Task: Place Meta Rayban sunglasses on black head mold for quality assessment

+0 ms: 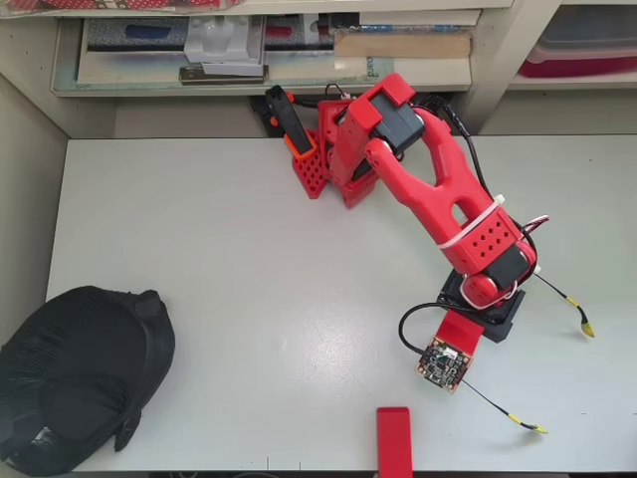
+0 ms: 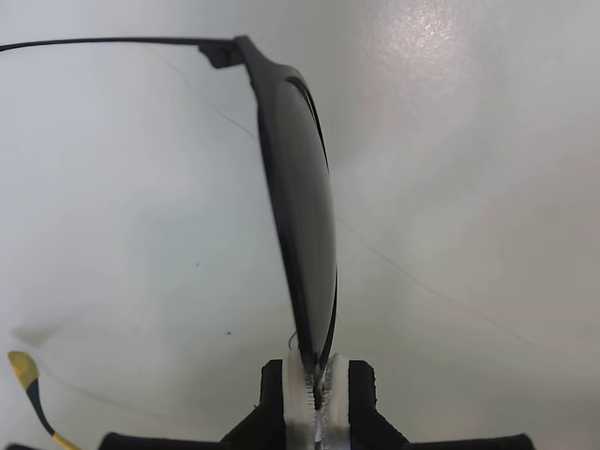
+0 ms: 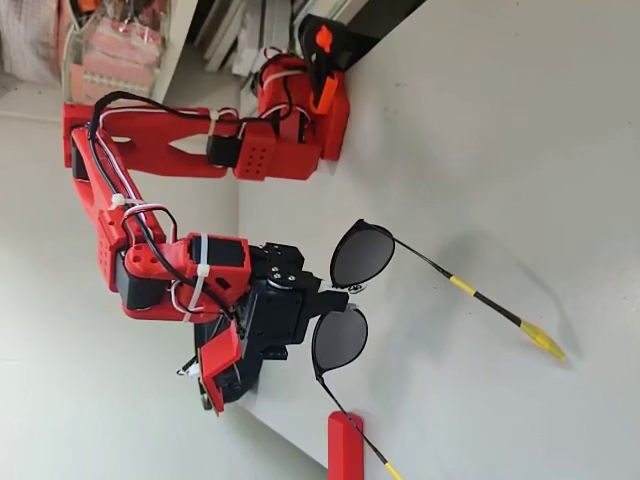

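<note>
At the right of the desk in the overhead view: pincer clamped tight on the sunglasses at the bridge, 2 dark lenses lifted clear of the surface. Head mold well apart, bottom-left corner.

Glossy dark lenses on thin wire-framed sunglasses; matt red plastic arm; smooth, faintly shiny white table; matt black, cloth-like textured head mold.
</note>
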Controlling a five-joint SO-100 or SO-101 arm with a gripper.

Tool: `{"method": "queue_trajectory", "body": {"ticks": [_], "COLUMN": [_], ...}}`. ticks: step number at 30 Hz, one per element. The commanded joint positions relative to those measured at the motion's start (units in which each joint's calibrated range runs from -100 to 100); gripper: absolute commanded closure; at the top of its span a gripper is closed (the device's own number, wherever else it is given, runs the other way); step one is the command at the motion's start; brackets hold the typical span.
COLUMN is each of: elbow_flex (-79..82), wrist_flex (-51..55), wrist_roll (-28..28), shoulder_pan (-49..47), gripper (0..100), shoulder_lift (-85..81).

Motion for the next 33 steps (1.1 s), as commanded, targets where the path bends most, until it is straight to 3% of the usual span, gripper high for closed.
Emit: {"method": "queue_trajectory", "body": {"ticks": [1,4,7,15,21,27,30,33], "elbow_flex": [-0.3,-0.3,-0.3,-0.4,-6.9,-14.4,-17.5,-20.6], "wrist_flex": [-0.9,-0.9,-0.9,-0.9,1.1,6.4,8.3,8.4], "wrist_roll": [0.4,0.4,1.8,4.4,20.2,30.9,43.4,60.3], "shoulder_pan": [-1.5,-2.1,-2.1,-1.1,2.9,3.7,3.7,3.7], "gripper": [74,55,45,46,45,46,46,46], "shoulder_lift": [-6.1,-6.1,-6.1,-6.9,-7.1,-7.1,-7.1,-7.0]}}
